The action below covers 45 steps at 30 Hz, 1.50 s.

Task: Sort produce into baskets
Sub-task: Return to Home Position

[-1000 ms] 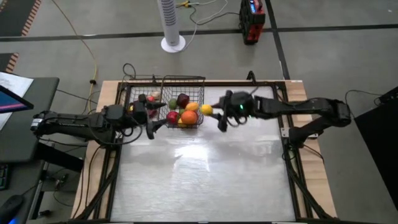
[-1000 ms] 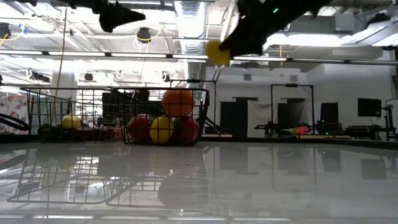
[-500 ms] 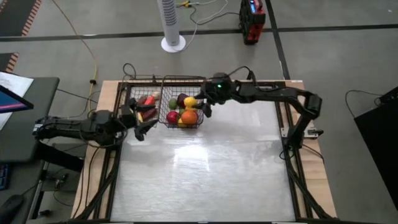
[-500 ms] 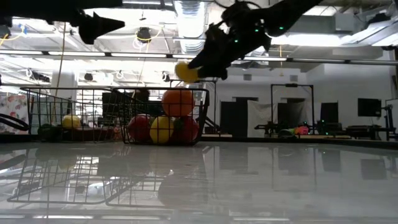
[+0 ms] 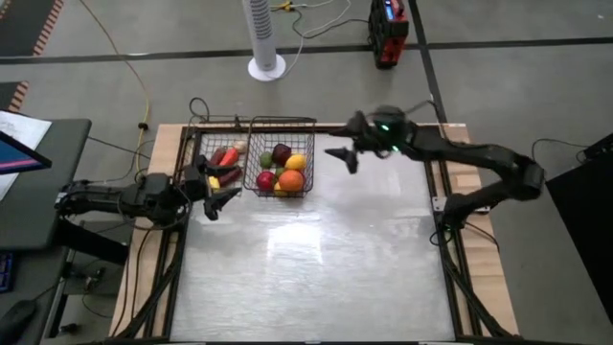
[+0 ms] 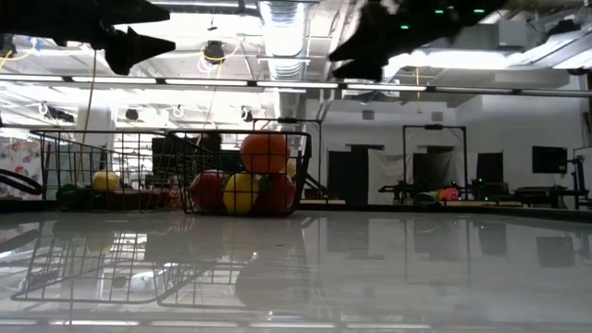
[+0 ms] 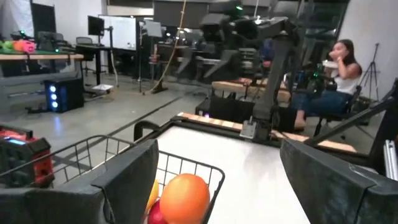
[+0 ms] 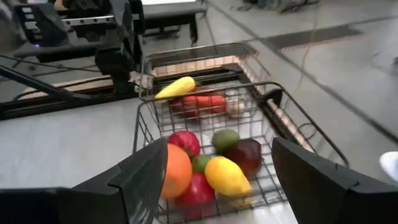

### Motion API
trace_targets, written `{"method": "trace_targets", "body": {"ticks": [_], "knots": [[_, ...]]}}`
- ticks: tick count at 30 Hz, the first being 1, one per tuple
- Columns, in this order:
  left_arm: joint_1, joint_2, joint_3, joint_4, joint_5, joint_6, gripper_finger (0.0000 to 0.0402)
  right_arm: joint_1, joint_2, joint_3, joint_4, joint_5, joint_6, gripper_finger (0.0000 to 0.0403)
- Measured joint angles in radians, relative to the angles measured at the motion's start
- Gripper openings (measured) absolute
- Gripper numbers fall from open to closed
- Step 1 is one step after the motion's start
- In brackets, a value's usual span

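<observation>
Right gripper [image 5: 342,159] hangs above the table, just to the right of the deeper basket [image 5: 283,120]. Its two flat dark fingers [image 8: 146,177] are spread wide with nothing between them.

Over to the left gripper [image 5: 218,182]: it's splayed just as wide, also empty, and poised at the near edge of the shallower basket [image 5: 195,144].

Now the baskets themselves, two black wire-mesh boxes side by side at the far side of the table. The deeper one has tall sides and holds a heap of smooth round pieces:
- a big orange ball [image 5: 291,179] at the near side
- a yellow lemon shape [image 5: 297,162] right against the orange ball
- a dark red fruit [image 5: 282,151] behind it
- a green fruit [image 5: 265,159] and a red fruit [image 5: 265,178] on the left

The shallower one takes the long shapes. A long red piece [image 5: 225,155] and a long yellow piece [image 8: 175,87] lie near each other, and a long dark piece [image 5: 231,174] sits towards the near edge.

All around is the glossy pale tabletop [image 5: 316,268], bare and shiny enough to mirror the wire mesh in the low view.
</observation>
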Motion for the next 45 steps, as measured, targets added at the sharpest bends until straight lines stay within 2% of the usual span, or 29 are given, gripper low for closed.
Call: {"method": "trace_targets", "body": {"ticks": [7,13,16,19,26,30,37,42,45], "knots": [[-0.039,0.021,0.0,-0.001,-0.026,0.006,0.0325,0.04,-0.265,-0.289,0.129,0.113,0.011,0.0314],[-0.063,0.026,-0.006,-0.004,-0.012,0.008,0.0325,0.048,-0.444,-0.454,0.216,0.141,0.042,0.0314],[-0.066,0.028,-0.069,0.105,0.044,0.004,0.0325,0.048,-0.533,-0.525,0.212,0.188,0.05,0.0314],[-0.066,0.027,-0.128,0.145,0.057,-0.013,0.0325,0.048,-0.618,-0.6,0.216,0.22,0.08,0.0314],[-0.081,0.005,-0.154,0.137,0.069,0.006,0.0325,0.048,-0.806,-0.72,0.163,0.257,0.12,0.0314],[-0.087,-0.051,-0.157,0.06,0.075,0.006,0.0325,0.048,-0.907,-0.775,0.148,0.259,0.18,0.0314],[-0.088,-0.148,-0.278,0.058,0.172,-0.069,0.0325,0.048,-1.043,-0.89,0.148,0.281,0.27,0.0314],[-0.088,-0.222,-0.278,-0.022,0.256,-0.053,0.0325,0.058,-1.101,-0.945,0.119,0.281,0.425,0.0314],[-0.088,-0.253,-0.278,-0.031,0.237,-0.041,0.0325,0.059,-1.105,-0.974,0.11,0.28,0.545,0.0314]]}}
